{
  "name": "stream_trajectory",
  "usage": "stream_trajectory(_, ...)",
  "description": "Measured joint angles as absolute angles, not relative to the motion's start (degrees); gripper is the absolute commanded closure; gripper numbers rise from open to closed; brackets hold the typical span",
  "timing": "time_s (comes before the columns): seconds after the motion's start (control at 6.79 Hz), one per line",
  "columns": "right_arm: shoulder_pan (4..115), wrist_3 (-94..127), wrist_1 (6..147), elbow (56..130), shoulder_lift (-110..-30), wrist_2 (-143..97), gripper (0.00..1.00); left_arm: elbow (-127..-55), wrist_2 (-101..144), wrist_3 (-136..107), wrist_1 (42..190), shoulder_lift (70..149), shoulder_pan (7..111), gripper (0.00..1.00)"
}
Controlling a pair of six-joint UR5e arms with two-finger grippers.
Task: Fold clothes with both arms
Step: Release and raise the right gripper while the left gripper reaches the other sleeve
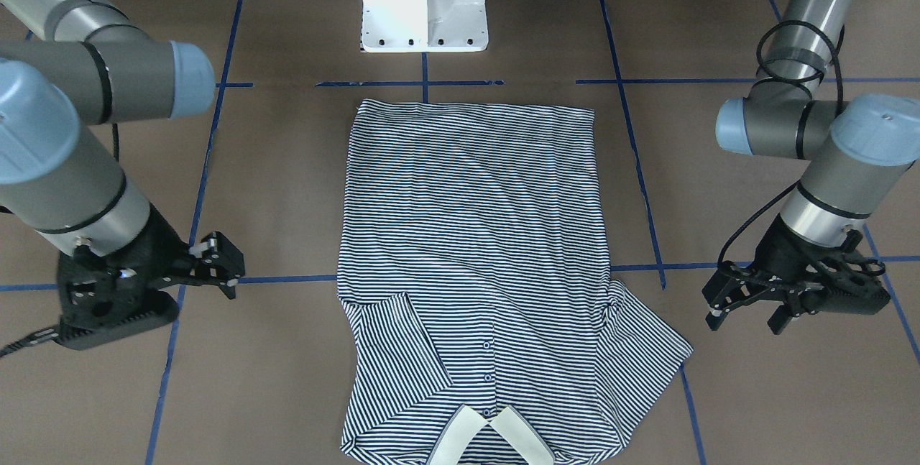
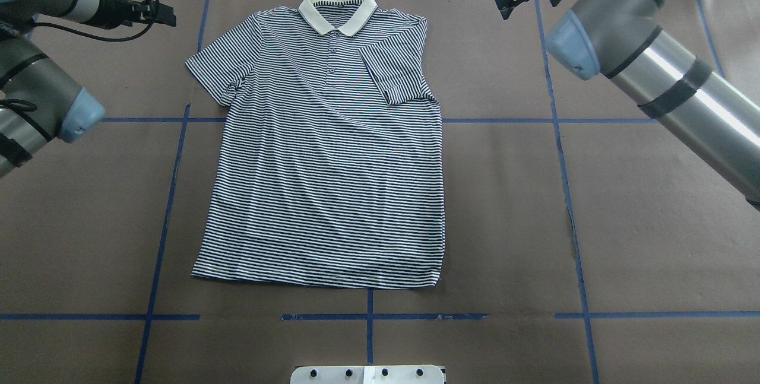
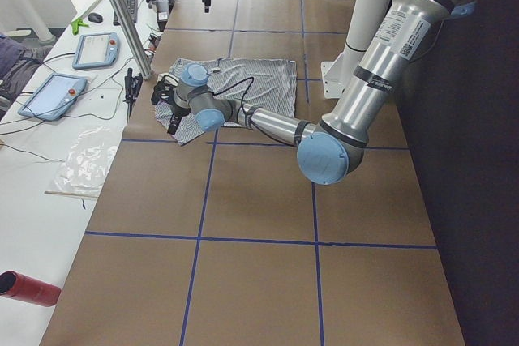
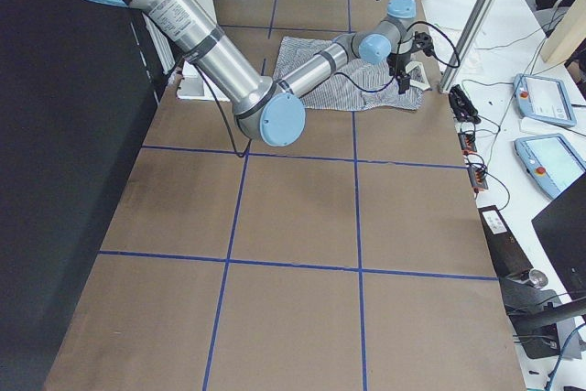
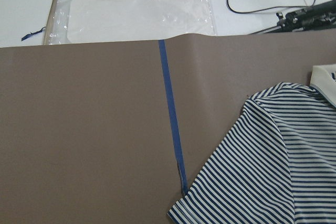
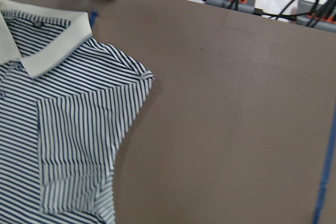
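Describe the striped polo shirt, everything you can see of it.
The polo shirt is thin navy-and-white striped knit with a plain cream collar and small buttons. It lies flat, front up, on the brown table, collar away from the robot. The sleeve on the robot's right is folded onto the chest; the other sleeve is spread out.

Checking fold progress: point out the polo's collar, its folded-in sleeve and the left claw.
collar (image 2: 337,19): overhead view, cream middle.
folded-in sleeve (image 2: 398,72): overhead view, flap's middle.
left claw (image 1: 744,314): front-facing view, between fingertips.

Table (image 2: 504,224) surfaced in brown paper, gridded with blue tape (image 2: 504,120). Adjoining white bench (image 3: 24,200) carries teach pendants (image 3: 50,96) and plastic sheet (image 3: 85,160).
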State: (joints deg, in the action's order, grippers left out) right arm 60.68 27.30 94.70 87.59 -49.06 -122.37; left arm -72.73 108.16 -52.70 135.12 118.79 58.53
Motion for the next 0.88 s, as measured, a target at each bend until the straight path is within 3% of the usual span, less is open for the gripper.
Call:
stream_trajectory(0.44, 63.6, 25.8, 99.8, 94.7, -55.7, -128.4, 0.00, -64.6, 96.6, -60.6, 137.1, 123.1, 51.5, 0.04)
stream_trajectory(0.88, 63.4, 26.6, 99.8, 95.6, -57.0, -128.7, 0.00, -60.4, 94.1, -61.2, 139.8, 123.7, 49.1, 0.07)
